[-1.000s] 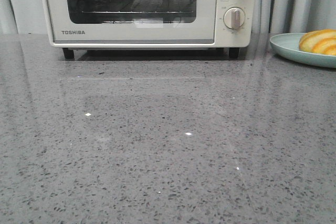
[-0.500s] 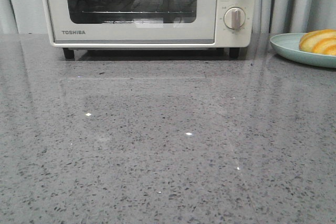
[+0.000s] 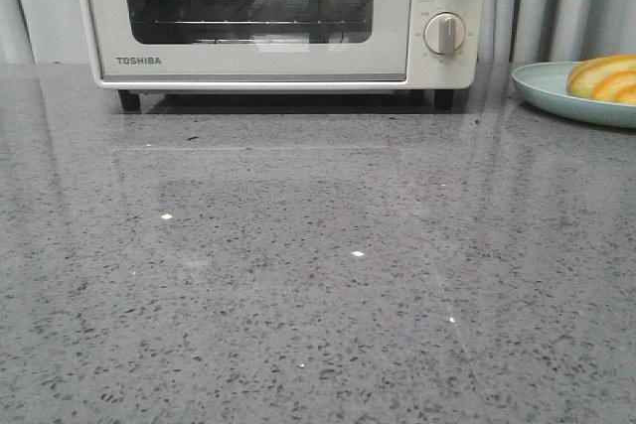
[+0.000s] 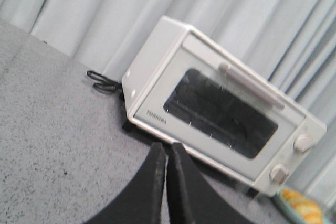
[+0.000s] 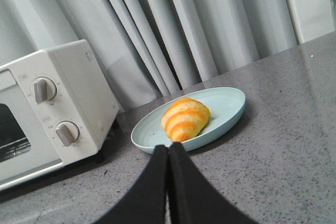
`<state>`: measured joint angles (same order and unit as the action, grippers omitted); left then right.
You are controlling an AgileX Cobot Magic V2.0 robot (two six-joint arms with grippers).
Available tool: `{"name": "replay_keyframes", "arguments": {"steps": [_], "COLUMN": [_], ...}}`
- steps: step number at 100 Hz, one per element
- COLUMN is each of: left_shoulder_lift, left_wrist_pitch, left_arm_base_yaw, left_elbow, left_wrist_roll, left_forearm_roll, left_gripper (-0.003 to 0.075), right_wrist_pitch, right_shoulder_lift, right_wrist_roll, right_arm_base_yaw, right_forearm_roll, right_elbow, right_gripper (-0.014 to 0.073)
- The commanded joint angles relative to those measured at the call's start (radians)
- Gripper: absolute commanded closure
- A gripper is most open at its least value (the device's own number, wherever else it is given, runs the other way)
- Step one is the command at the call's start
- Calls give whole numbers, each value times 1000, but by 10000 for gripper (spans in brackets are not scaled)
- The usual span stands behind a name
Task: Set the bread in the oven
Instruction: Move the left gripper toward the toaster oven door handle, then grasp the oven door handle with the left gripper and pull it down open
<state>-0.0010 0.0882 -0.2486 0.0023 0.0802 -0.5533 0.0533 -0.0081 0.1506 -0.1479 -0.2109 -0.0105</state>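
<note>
Note your left gripper (image 4: 166, 153) and right gripper (image 5: 168, 156), both pressed together, holding nothing. Your bread (image 5: 185, 119) lies on the plate (image 5: 226, 102), beside the oven (image 3: 278, 15), door closed.

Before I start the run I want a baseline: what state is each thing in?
oven: door closed, rack inside bare.
bread: lying on the plate, untouched.
plate: on the table right of the oven, holding the bread.
left gripper: shut, empty.
right gripper: shut, empty.
</note>
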Motion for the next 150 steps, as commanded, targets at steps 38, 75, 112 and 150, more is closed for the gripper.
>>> {"name": "replay_keyframes", "arguments": {"steps": [38, 75, 112, 150], "left_shoulder_lift": [399, 933, 1248, 1430], "left_wrist_pitch": [-124, -236, -340, -334], "left_arm_base_yaw": [3, -119, -186, -186], "left_elbow": [-435, -879, -1182, -1368], "left_wrist_roll": [-1, -184, -341, -341], "left_forearm_roll": [283, 294, 320, 245], "left_gripper": [741, 601, 616, 627], "right_wrist_pitch": [-197, -223, -266, -264], "right_shoulder_lift": [211, 388, 396, 396], "right_wrist_roll": [2, 2, 2, 2], "right_arm_base_yaw": [-4, 52, 65, 65], "right_forearm_roll": [13, 36, 36, 36], "right_elbow": [314, 449, 449, 448], "right_gripper": [650, 513, 503, 503]}}
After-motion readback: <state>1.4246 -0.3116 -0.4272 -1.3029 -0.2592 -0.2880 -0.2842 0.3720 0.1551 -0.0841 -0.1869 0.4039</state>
